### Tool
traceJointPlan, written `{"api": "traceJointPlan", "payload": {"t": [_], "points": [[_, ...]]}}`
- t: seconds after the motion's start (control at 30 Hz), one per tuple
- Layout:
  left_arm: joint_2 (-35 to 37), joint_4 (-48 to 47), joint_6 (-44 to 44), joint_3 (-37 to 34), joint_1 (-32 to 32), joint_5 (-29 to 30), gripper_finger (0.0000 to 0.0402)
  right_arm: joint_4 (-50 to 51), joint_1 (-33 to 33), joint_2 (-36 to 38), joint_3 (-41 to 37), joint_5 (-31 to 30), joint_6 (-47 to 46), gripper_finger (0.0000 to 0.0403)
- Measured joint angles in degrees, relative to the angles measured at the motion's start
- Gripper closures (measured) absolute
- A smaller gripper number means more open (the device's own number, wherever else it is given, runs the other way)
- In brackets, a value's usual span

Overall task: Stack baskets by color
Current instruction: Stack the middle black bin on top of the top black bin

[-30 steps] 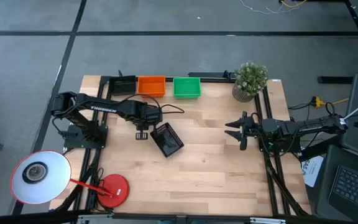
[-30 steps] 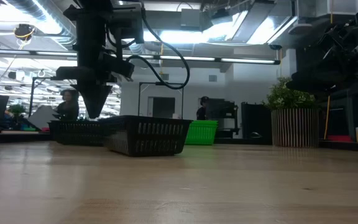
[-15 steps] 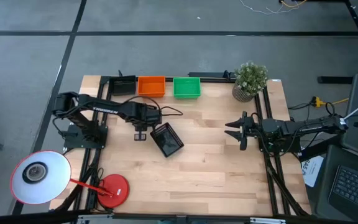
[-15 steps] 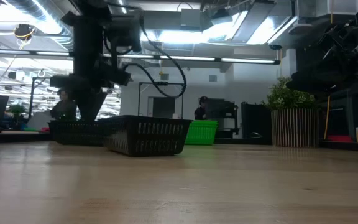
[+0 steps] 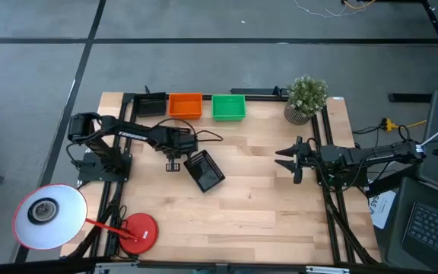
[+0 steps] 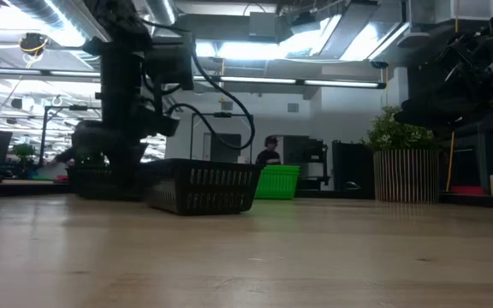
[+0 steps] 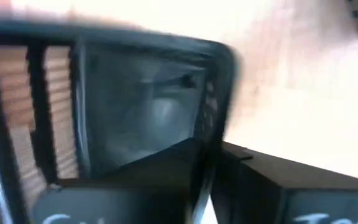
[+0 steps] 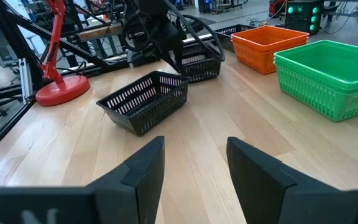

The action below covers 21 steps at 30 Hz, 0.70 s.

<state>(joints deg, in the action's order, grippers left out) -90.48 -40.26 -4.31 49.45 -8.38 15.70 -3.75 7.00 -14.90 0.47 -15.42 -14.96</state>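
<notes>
Left of the worktop's middle, left hand (image 5: 172,158) is down, fingers nearly shut on a black basket's (image 5: 204,170) rim, apparently gripping. Lift level, keep wall pinched, carry to black basket (image 5: 149,104) in far-left corner beside orange (image 5: 185,104), green (image 5: 228,106). Right hand (image 5: 290,159) waits wide, right edge.

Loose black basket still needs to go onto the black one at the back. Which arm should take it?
Left, probably. The left gripper is down at the loose black basket, its fingers closing on the wall. The right gripper waits open across the table, farther from the back black basket.
</notes>
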Motion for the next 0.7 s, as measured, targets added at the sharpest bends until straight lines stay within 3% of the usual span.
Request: {"api": "traceJointPlan", "payload": {"t": [0.27,0.53,0.7], "points": [[0.3,-5.9,6.2,2.6,2.3,0.9,0.0401,0.0,0.0,0.0,0.0,0.0,0.1,0.0229],[0.3,-23.5,11.1,12.9,5.2,7.5,0.0401,0.0,0.0,0.0,0.0,0.0,0.2,0.0229],[1.0,-32.2,11.2,15.5,1.4,10.8,0.0401,0.0,0.0,0.0,0.0,0.0,0.2,0.0229]]}}
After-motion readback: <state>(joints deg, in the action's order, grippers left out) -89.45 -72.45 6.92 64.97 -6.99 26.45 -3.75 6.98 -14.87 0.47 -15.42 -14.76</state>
